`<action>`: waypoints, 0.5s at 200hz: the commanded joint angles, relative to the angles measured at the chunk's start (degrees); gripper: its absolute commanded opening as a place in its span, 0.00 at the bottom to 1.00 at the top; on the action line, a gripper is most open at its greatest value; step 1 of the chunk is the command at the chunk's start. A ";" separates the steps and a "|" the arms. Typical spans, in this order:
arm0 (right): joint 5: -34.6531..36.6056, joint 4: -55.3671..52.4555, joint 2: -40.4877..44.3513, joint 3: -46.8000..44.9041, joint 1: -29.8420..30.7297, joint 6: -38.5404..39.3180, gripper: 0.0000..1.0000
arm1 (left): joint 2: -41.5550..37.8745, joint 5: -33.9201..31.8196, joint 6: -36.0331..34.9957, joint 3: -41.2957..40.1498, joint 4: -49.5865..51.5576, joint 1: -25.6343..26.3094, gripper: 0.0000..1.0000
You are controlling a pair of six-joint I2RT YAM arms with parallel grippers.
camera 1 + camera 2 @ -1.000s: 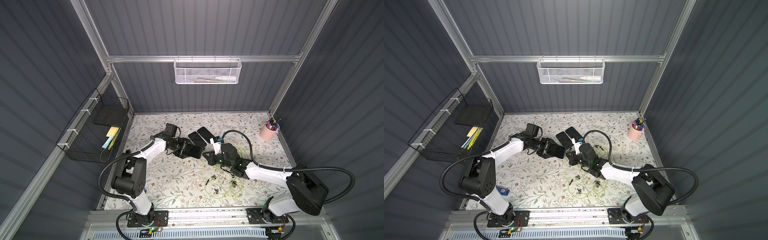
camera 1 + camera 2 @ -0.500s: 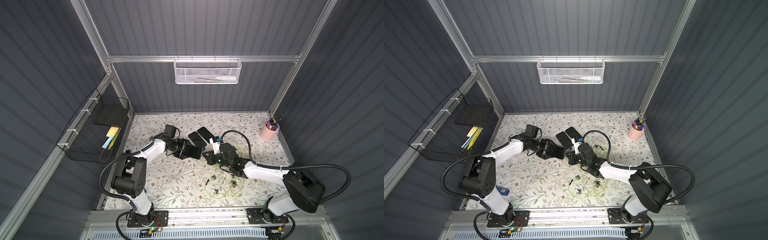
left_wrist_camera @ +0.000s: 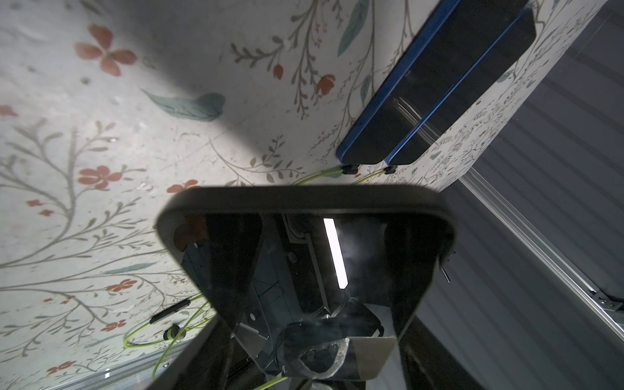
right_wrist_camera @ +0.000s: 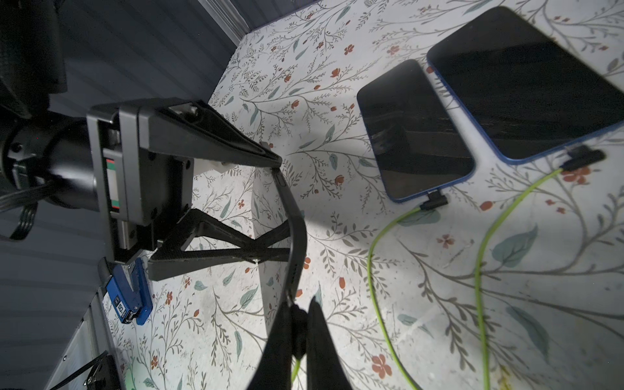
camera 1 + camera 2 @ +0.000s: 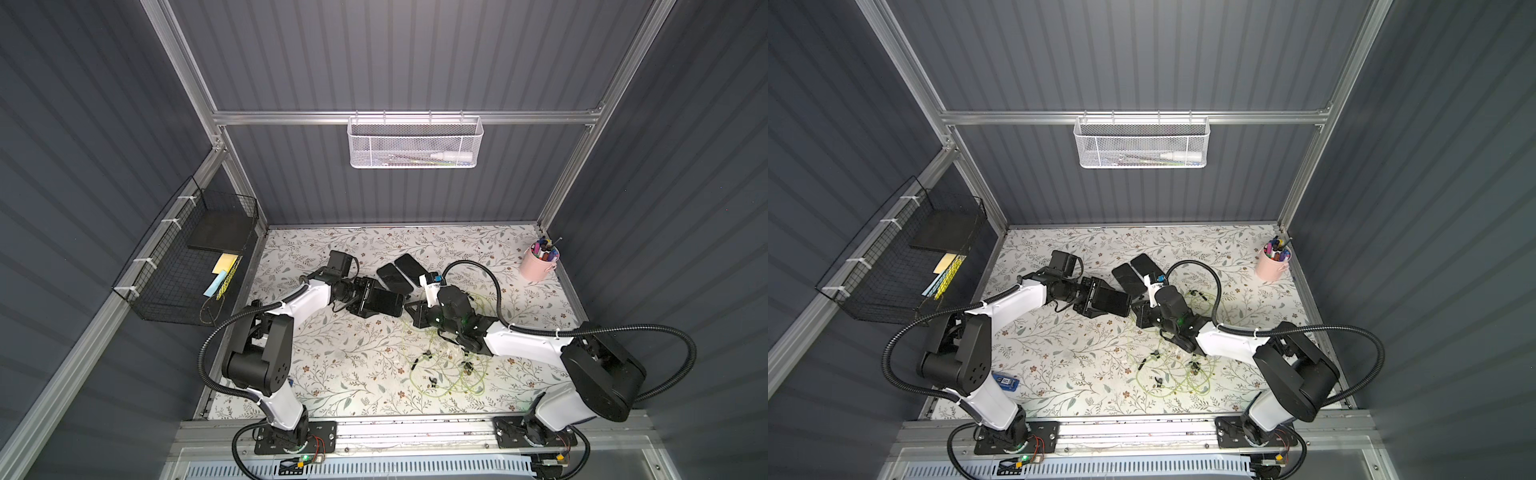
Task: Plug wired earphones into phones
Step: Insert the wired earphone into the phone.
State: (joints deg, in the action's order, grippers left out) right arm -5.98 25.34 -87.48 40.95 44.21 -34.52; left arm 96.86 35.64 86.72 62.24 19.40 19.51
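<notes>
My left gripper (image 5: 374, 302) is shut on a black phone (image 5: 381, 303) and holds it just above the table; the wrist view shows its glossy screen (image 3: 304, 250) between the jaws. My right gripper (image 4: 297, 312) is shut on a small black plug (image 4: 299, 326) with a yellow-green cable, right at the end of the held phone (image 4: 294, 233). Two more phones (image 4: 415, 131) (image 4: 526, 81) in blue cases lie side by side on the table. Each has a black plug (image 4: 437, 199) (image 4: 582, 158) in its end. The wired earphones (image 5: 449, 374) lie in loose loops in front of the right arm.
A pink cup of pens (image 5: 539, 266) stands at the back right corner. A black wire basket (image 5: 183, 266) hangs on the left wall and a white mesh basket (image 5: 415, 141) on the back rail. A small blue device (image 5: 1005, 381) lies by the left arm's base.
The right arm has shifted slightly left, toward the held phone. The left arm and its phone have hardly moved. Both grips are unchanged.
</notes>
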 commanded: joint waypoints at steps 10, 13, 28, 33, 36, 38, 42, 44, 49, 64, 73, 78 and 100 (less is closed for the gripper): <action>-0.63 5.49 -0.41 0.28 0.26 0.91 0.00 | -1.60 5.19 0.65 -0.62 -0.76 0.44 0.00; -0.71 5.51 -0.36 0.27 0.27 0.99 0.00 | -1.52 5.15 0.63 -0.60 -0.81 0.44 0.00; -1.18 5.48 -0.52 0.37 0.37 1.39 0.00 | -1.19 5.48 0.65 -0.44 -1.10 0.44 0.00; -1.23 5.16 -0.66 0.48 0.40 1.37 0.00 | -1.10 5.54 0.65 -0.37 -1.15 0.44 0.00; -1.09 4.86 -0.74 0.59 0.44 1.53 0.00 | -1.06 5.58 0.65 -0.36 -1.19 0.44 0.00; -0.97 4.69 -0.80 0.66 0.44 1.51 0.00 | -1.06 5.56 0.65 -0.30 -1.18 0.44 0.00; -0.89 4.47 -0.93 0.75 0.44 1.64 0.00 | -1.06 5.68 0.65 -0.09 -1.19 0.44 0.00; -0.84 4.46 -1.02 0.85 0.44 1.63 0.00 | -1.08 5.67 0.65 -0.03 -1.18 0.44 0.00; -0.67 4.38 -1.17 0.81 0.44 1.65 0.00 | -1.14 5.75 0.65 0.07 -1.20 0.53 0.00; -0.45 4.28 -1.85 1.27 0.53 1.67 0.00 | -1.15 6.11 0.65 0.47 -1.29 0.78 0.00; -0.59 4.15 -2.43 1.73 0.68 1.91 0.00 | -1.23 6.19 0.62 0.47 -1.56 1.01 0.00; -0.62 4.17 -2.74 2.05 0.77 1.94 0.00 | -1.26 6.25 0.65 0.46 -1.81 1.13 0.00; -0.88 3.75 -3.87 3.30 1.06 2.35 0.00 | -1.06 6.51 2.48 0.70 -2.23 1.65 0.00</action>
State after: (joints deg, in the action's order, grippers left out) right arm -5.82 27.09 -89.45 41.56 44.25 -33.74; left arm 96.86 35.20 87.66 62.17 18.17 19.38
